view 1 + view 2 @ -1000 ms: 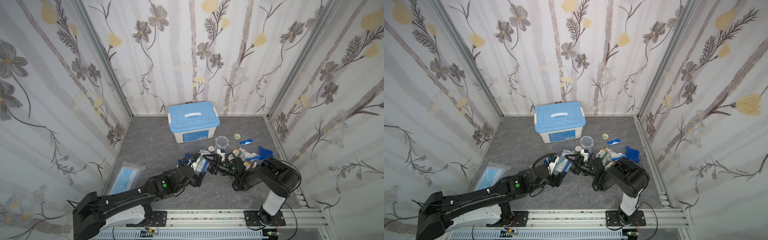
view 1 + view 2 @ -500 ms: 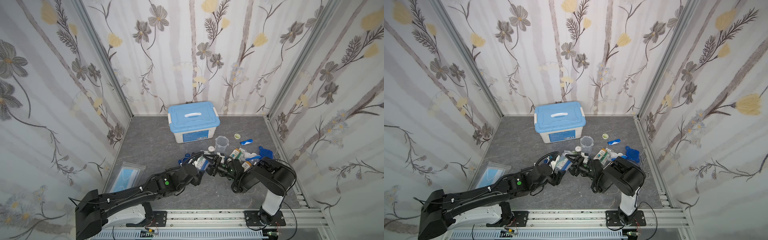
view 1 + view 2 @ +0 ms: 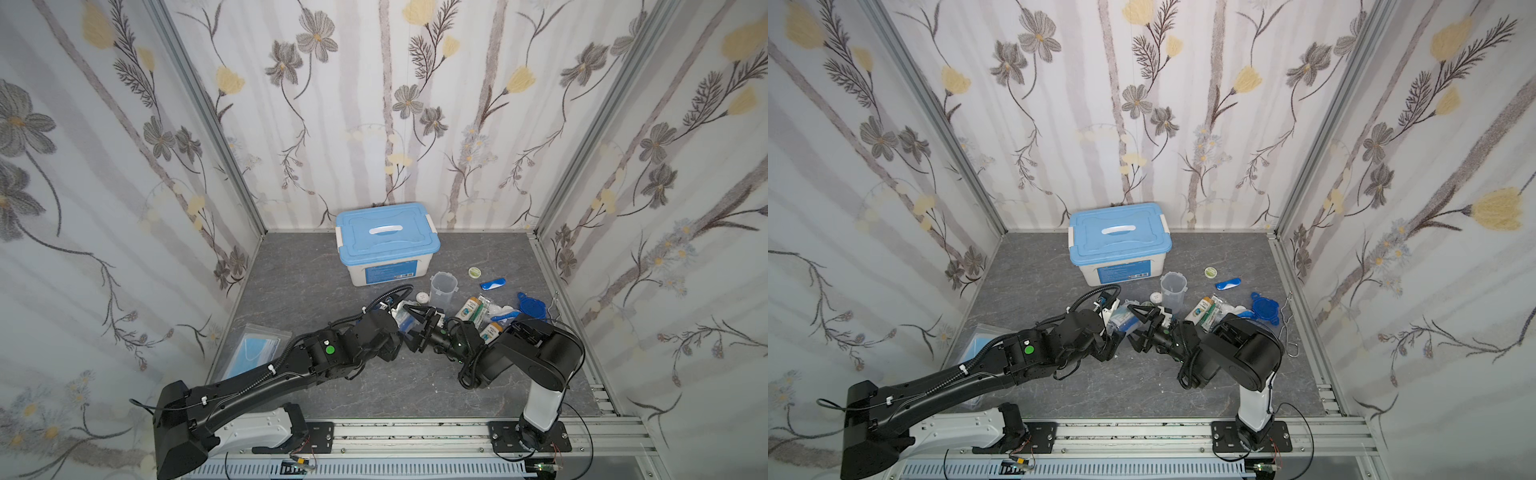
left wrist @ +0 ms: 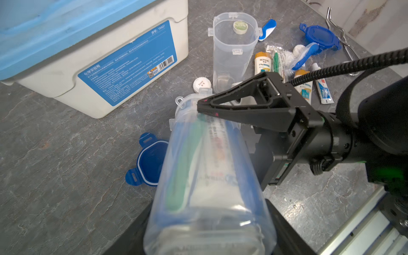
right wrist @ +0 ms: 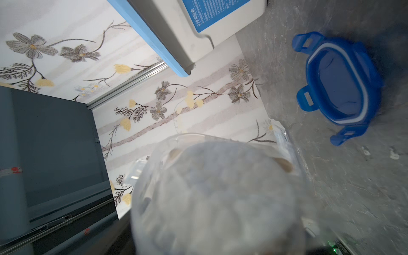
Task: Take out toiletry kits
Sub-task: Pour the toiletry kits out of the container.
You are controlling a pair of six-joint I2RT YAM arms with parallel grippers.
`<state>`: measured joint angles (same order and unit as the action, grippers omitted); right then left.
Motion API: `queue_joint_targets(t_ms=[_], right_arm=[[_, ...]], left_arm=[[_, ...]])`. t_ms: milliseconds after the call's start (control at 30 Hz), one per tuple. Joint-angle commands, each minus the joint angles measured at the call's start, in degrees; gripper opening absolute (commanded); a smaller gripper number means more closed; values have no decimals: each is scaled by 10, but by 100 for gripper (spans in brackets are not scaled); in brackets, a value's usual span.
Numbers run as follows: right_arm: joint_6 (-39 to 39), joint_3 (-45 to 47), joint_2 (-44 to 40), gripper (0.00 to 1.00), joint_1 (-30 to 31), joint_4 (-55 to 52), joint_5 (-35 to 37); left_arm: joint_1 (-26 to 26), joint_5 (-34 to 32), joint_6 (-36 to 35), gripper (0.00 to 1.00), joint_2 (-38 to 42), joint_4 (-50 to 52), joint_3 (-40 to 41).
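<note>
Left wrist view showed the left hand (image 3: 395, 332) closed around the base of a full cup (image 4: 209, 176). The cup was held off the bench (image 4: 55, 176), tilted, with its open mouth toward the right hand (image 3: 1133, 328). The right hand was spread wide at that mouth, one finger (image 4: 220, 106) lying across the rim; nothing was seen pinched in it.

Likely faults:
- The smooth wall could slip in the left hand if the right hand pushed on the rim.
- The packed contents could jam at the mouth or drop out together.

In both top views, reckoned from the held cup, surrounding items stood as follows:
- box (image 3: 386, 245): 12 o'clock
- empty cup (image 3: 442, 289): 1 o'clock
- bottles and tubes (image 3: 469, 309): 3 o'clock
- mask bag (image 3: 257, 349): 8 o'clock

A blue lid (image 4: 150, 161) lay on the bench just beneath the full cup, in the probable drop path.
</note>
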<state>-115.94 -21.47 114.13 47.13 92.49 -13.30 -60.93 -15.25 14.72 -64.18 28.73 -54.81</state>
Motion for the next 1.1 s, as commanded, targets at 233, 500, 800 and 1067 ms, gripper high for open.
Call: queue_joint_targets(t_ms=[233,500,800,1067], right_arm=[[97,52,-85,95,-24,-77,14],[60,27,-6,95,-50,13,-45],[136,-1,-14,98,-48,18,-55],[159,-59,-7,95,-44,9,-92]], left_arm=[[58,83,-14,39,-36,-35,-19],[73,83,-23,39,-63,-31,-43],[71,93,-1,34,40,-152,72],[52,124,-15,35,60,-230,131]])
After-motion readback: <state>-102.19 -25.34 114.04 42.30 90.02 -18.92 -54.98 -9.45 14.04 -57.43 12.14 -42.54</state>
